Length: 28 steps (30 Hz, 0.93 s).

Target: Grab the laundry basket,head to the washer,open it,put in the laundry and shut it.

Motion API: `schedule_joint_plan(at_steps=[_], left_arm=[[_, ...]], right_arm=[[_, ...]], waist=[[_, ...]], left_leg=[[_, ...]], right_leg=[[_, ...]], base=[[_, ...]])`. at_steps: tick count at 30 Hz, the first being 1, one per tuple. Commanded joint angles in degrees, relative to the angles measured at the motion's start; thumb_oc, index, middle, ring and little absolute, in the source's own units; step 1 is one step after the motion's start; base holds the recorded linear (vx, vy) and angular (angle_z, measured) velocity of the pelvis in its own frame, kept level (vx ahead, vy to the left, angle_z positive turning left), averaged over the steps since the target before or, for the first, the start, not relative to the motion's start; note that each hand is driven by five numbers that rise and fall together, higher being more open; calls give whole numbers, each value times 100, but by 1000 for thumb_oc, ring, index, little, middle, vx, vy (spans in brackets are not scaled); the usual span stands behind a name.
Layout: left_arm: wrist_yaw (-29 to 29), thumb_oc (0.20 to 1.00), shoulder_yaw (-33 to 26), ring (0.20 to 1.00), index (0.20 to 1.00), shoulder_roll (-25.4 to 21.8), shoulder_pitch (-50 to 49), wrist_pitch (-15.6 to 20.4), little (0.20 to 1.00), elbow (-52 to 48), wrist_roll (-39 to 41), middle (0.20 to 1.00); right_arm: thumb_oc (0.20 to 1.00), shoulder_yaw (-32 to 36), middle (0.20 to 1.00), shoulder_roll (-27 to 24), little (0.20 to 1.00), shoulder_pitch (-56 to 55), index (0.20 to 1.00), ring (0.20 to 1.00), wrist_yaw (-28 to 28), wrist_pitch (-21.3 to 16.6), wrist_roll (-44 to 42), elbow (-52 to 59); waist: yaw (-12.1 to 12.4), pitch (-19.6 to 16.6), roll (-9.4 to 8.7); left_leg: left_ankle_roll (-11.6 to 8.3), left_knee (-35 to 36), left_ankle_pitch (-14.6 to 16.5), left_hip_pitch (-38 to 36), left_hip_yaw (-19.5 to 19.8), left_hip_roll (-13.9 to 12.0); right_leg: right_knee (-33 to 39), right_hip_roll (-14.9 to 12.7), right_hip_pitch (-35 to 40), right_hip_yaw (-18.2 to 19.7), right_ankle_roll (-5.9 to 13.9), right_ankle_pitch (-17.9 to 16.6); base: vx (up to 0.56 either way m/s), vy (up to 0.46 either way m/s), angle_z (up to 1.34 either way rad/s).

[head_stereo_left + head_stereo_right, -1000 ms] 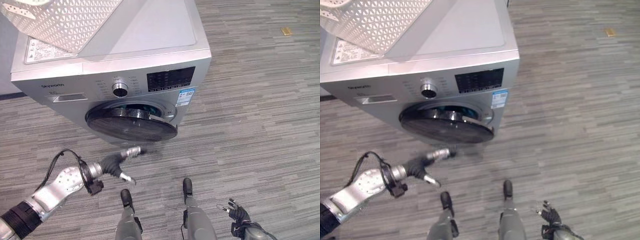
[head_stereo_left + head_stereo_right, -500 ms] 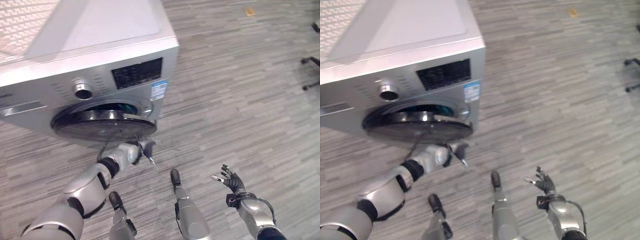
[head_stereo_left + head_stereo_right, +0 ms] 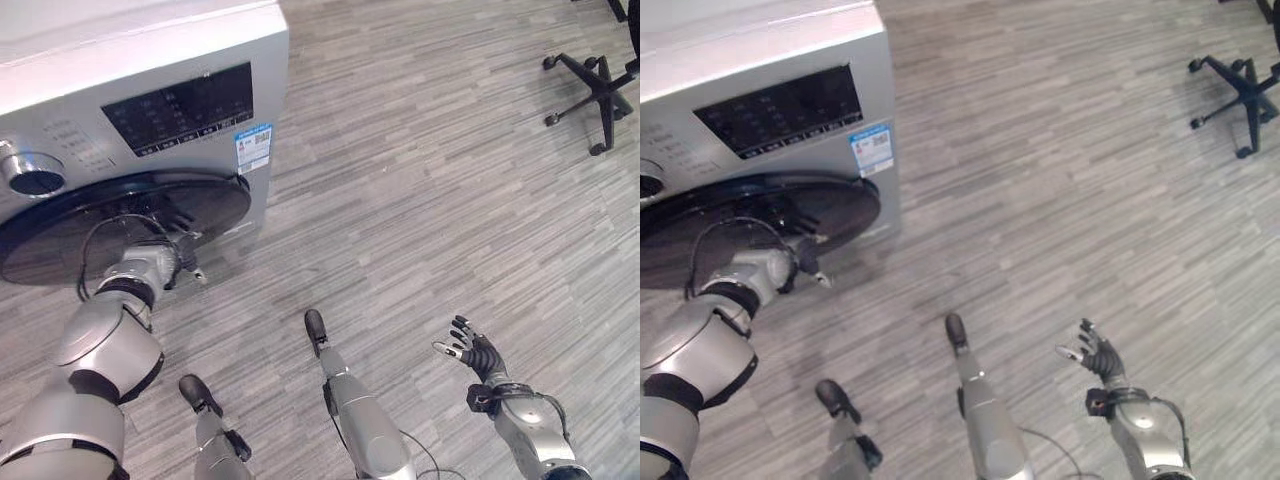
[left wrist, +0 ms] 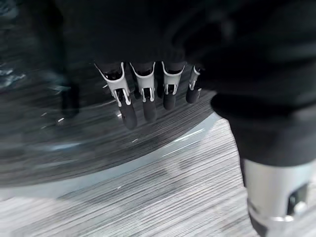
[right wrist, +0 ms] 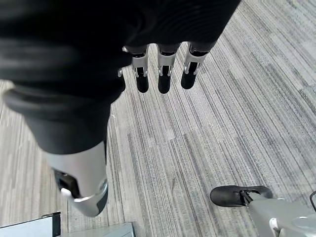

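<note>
Grey striped carpet (image 3: pixel 420 200) runs across the whole room ahead of me, its bands slanting away toward the far wall. At my upper left stands the silver washer (image 3: pixel 150 60), with a dark control panel (image 3: pixel 180 108) on its front, a round knob (image 3: pixel 35 175) to one side of that, and a small blue-and-white sticker (image 3: pixel 253 148) near the front corner. Below the panel I see the washer's round dark door (image 3: pixel 110 225), tilted out from the cabinet so that its glass face points up toward me. My left hand (image 3: pixel 170 262) is up against the lower edge of that door; from the wrist camera its fingers (image 4: pixel 143 96) hang fairly straight and side by side just over the dark curved glass (image 4: pixel 74 138), with the thumb apart from them, and they grip nothing that I can make out. Whether the fingertips actually touch the glass I cannot tell. My right hand (image 3: pixel 475 352) is low on the right, well clear of the machine, held over bare carpet with its fingers spread and relaxed, and the palm is empty. Far off at the upper right sits the black star base of an office chair (image 3: pixel 590 85) on casters, well apart from the washer and from both arms. Nothing lies on the carpet between me and the door.
</note>
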<state>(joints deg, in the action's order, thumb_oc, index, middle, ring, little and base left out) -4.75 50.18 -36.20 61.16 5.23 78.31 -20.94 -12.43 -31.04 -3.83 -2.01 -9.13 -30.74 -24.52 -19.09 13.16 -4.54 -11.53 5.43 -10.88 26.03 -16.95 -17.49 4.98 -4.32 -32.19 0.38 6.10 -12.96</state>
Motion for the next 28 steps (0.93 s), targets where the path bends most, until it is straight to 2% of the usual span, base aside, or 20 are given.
schedule_joint_plan(at_steps=[1, 2, 3, 4, 5, 6, 7, 9, 10, 11, 13, 14, 17, 18, 20, 22, 24, 26, 28], left_arm=[[1225, 1000, -483, 1000, 1000, -771, 1605, -35, 1000, -335, 831, 1000], [1357, 1000, -754, 1000, 1000, -708, 1486, 155, 1000, -641, 1384, 1000], [1473, 1000, -1306, 1000, 1000, -629, 959, 456, 1000, -1293, 2289, 1000], [1474, 1000, -1321, 1000, 1000, -634, 938, 451, 1000, -1307, 2289, 1000], [1573, 1000, -1808, 1000, 1000, -542, 337, 687, 1000, -1807, 2840, 1000], [1658, 1000, -2529, 1000, 1000, -249, -936, 988, 1000, -2677, 3488, 1000], [1628, 1000, -2795, 1000, 1000, -84, -1505, 1129, 1000, -2893, 3691, 1000], [1338, 1000, -3354, 1000, 1000, 329, -2851, 1310, 1000, -3443, 4222, 1000], [854, 1000, -3766, 1000, 1000, 805, -3961, 1291, 1000, -3589, 4941, 1000], [728, 1000, -3926, 1000, 1000, 1034, -4440, 1346, 1000, -3671, 5139, 1000], [637, 1000, -3986, 1000, 1000, 1183, -4795, 1386, 1000, -3712, 5165, 1000], [273, 1000, -4171, 1000, 1000, 1375, -5488, 1286, 1000, -3725, 5388, 1000], [17, 1000, -4313, 1000, 1000, 1504, -5988, 1207, 1000, -3619, 5564, 1000], [-255, 1000, -4440, 1000, 1000, 1572, -6378, 1124, 1000, -3423, 5571, 1000], [-293, 1000, -4517, 1000, 1000, 1596, -6532, 1125, 1000, -3299, 5482, 1000], [-167, 1000, -4850, 1000, 1000, 1758, -6663, 1105, 1000, -2603, 5276, 1000], [-128, 1000, -5010, 1000, 1000, 1834, -6658, 1077, 1000, -2283, 5316, 1000], [8, 1000, -5350, 1000, 1000, 1977, -6646, 1059, 1000, -1497, 5233, 1000], [32, 1000, -5410, 1000, 1000, 1995, -6653, 1047, 1000, -1318, 5191, 1000]], right_arm=[[1000, 260, 1000, -175, 1000, 83, 1000, 1000, -125, -363, -103, 65], [1000, 164, 1000, -98, 1000, 87, 1000, 1000, -137, -380, -120, -22], [1000, 30, 1000, 6, 1000, 59, 1000, 1000, -152, -403, -131, -157], [1000, 23, 1000, -2, 1000, 56, 1000, 1000, -151, -405, -132, -159], [1000, -25, 1000, 100, 1000, 20, 1000, 1000, -147, -446, -177, -223], [1000, -37, 1000, 274, 1000, -38, 1000, 1000, -116, -461, -212, -408], [1000, -26, 1000, 386, 1000, -45, 1000, 1000, -110, -460, -151, -545], [1000, 100, 1000, 527, 1000, -118, 1000, 1000, -130, -374, 62, -802], [1000, 254, 1000, 617, 1000, -204, 1000, 1000, -78, -255, 215, -1024], [1000, 371, 1000, 707, 1000, -235, 1000, 1000, -61, -222, 247, -1195], [1000, 450, 1000, 744, 1000, -267, 1000, 1000, -32, -198, 298, -1373], [1000, 662, 1000, 822, 1000, -301, 1000, 1000, 19, -142, 370, -1775], [1000, 765, 1000, 874, 1000, -352, 1000, 1000, 44, -63, 571, -2070], [1000, 865, 1000, 939, 1000, -364, 1000, 1000, 104, -11, 782, -2507], [1000, 901, 1000, 958, 1000, -357, 1000, 1000, 98, 21, 857, -2679], [1000, 923, 1000, 1136, 1000, -285, 1000, 1000, 99, 86, 1001, -3294], [1000, 944, 1000, 1218, 1000, -256, 1000, 1000, 102, 116, 994, -3452], [1000, 942, 1000, 1405, 1000, -235, 1000, 1000, 61, 188, 1081, -3876], [1000, 926, 1000, 1455, 1000, -223, 1000, 1000, 69, 221, 1105, -4013]], waist=[[4, 190, 65], [54, 184, 83], [148, 159, 120], [141, 154, 126], [230, 122, 150], [388, 74, 186], [449, 11, 201], [615, -118, 258], [728, -234, 276], [806, -281, 301], [854, -323, 317], [977, -418, 375], [1065, -528, 423], [1177, -657, 473], [1218, -733, 489], [1378, -925, 494], [1406, -989, 487], [1505, -1169, 454], [1524, -1222, 440]], left_leg=[[126, -43, 164, 58, 596, 52], [124, -43, 165, 54, 621, 72], [122, -43, 181, 3, 651, 88], [122, -43, 182, 1, 652, 88], [123, -43, 196, -62, 664, 107], [133, -43, 250, -246, 636, 127], [136, -43, 272, -326, 620, 133], [146, -43, 368, -608, 577, 146], [203, -43, 309, -828, 500, 154], [222, -43, 349, -987, 509, 160], [238, -43, 383, -1150, 510, 186], [273, -43, 434, -1439, 505, 232], [305, -60, 478, -1662, 540, 260], [354, -109, 562, -1877, 594, 289], [373, -121, 588, -1955, 603, 314], [428, -168, 690, -2203, 696, 385], [435, -175, 705, -2268, 720, 400], [454, -137, 769, -2480, 765, 440], [457, -118, 786, -2548, 781, 454]], right_leg=[[2, -307, 237, -175, 461, 429], [2, -320, 262, -198, 460, 435], [2, -336, 333, -240, 463, 470], [2, -336, 335, -241, 462, 471], [2, -338, 417, -262, 454, 510], [2, -353, 611, -268, 419, 573], [2, -355, 690, -269, 404, 612], [-3, -377, 965, -287, 373, 718], [-4, -402, 1188, -315, 317, 700], [-13, -408, 1352, -345, 303, 753], [-20, -401, 1513, -353, 291, 795], [-61, -410, 1798, -409, 280, 876], [-64, -436, 2073, -480, 264, 949], [-102, -470, 2304, -532, 261, 1016], [-109, -485, 2395, -554, 267, 1041], [-154, -556, 2704, -648, 282, 1113], [-163, -580, 2788, -692, 280, 1134], [-161, -612, 3061, -802, 289, 1222], [-152, -620, 3144, -833, 295, 1239]], base=[[6, -30, 24], [8, -33, 23], [9, -26, 14], [15, -18, 12], [31, 15, 13], [48, 17, 6], [69, 35, -2], [90, 28, -5], [101, 22, 0], [51, 11, 2], [104, 19, 11], [148, 29, 18], [80, 24, 24], [56, 25, 30], [58, 44, 14], [50, 50, 19], [28, 22, 16], [76, 36, 7], [52, 22, 4]])
